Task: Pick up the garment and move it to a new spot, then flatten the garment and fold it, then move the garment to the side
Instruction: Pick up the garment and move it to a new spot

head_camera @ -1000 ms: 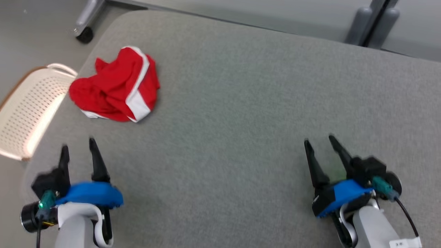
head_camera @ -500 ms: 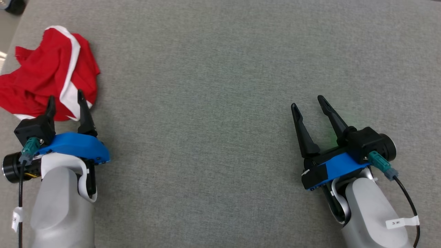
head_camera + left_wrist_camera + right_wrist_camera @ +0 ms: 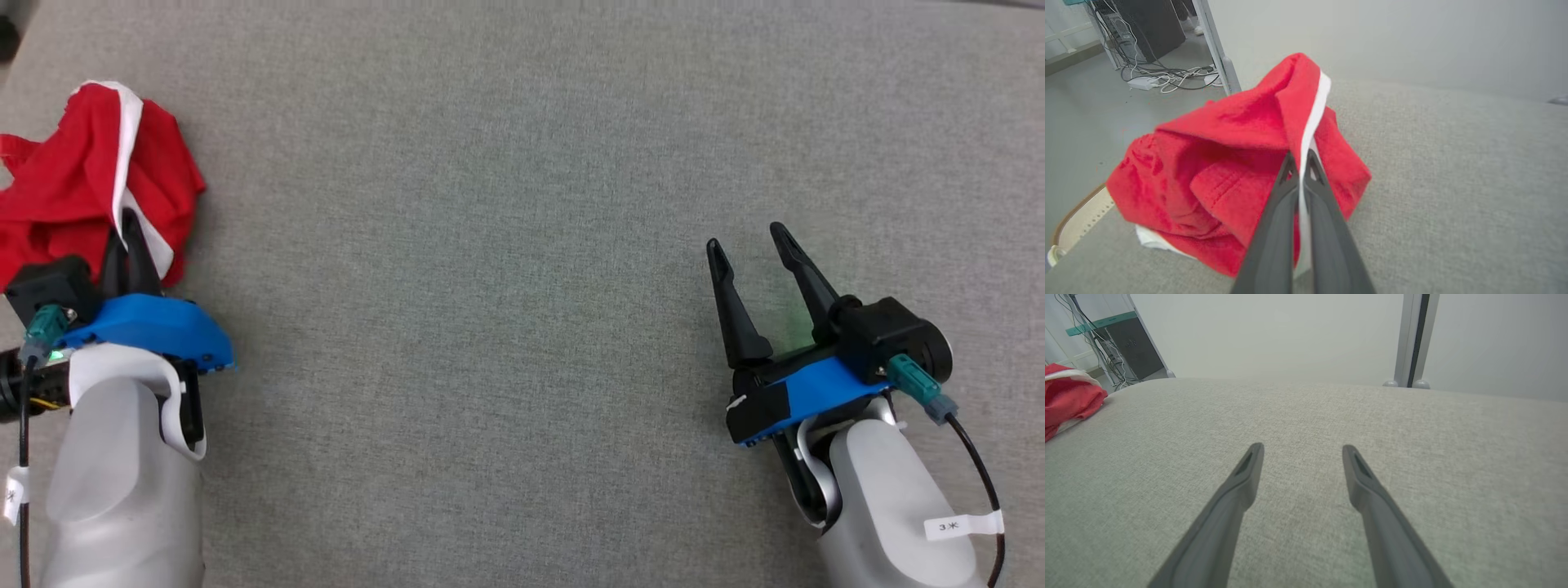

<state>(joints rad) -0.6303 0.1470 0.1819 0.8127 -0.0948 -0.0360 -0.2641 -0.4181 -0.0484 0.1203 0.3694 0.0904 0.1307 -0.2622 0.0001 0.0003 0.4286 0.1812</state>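
**Garment (image 3: 1216, 171), crumpled red fleece with a white edge, clamped in your left gripper (image 3: 1300, 157) at the table's far left**

Your left gripper's two long dark fingers are pressed together on the white trim band (image 3: 1312, 114), which runs up and away from the tips almost in line with them. The rest of the garment lies heaped straight ahead of the fingers and spills to their outer left. It sits close to the left edge of the grey felt-covered table (image 3: 506, 245).

All the bare table lies to your right, so I judge that any carry to a new spot goes that way, toward the middle. The left arm is the one on the cloth. Your right gripper (image 3: 744, 237) hangs well apart over bare felt, its fingers spread and holding nothing.

The heap shows no clear long axis; the trim band is the only line you can read.

What you cannot see:
- The head view cuts the garment off at its left edge, and the left gripper's body covers the near hem.
- You cannot tell how many layers sit in the pinch.
- You cannot tell what kind of garment it is.
- A pale perforated basket (image 3: 1073, 220) peeks in beyond the table's left edge, mostly out of frame.
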